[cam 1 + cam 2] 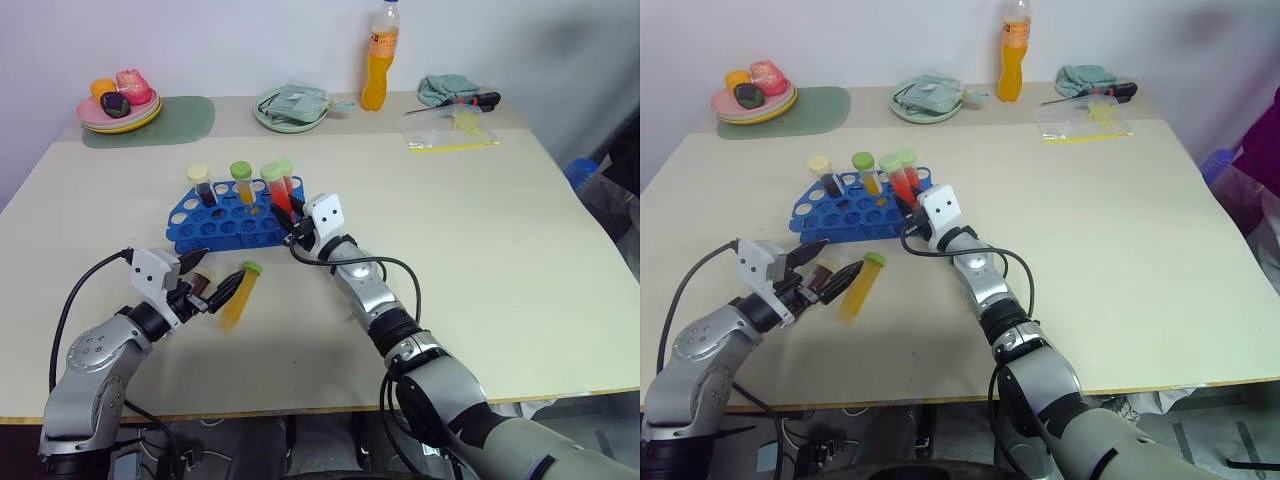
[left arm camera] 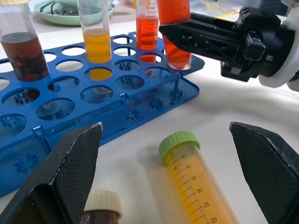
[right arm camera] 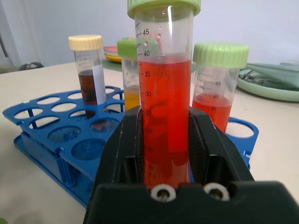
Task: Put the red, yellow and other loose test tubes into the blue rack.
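Brown tube (image 2: 100, 210) cut off below its cap

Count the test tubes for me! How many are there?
6. Four stand at the blue rack: a dark one, a yellow one, a red one, and another red one gripped by the right gripper. Two lie loose: a yellow one and a dark one.
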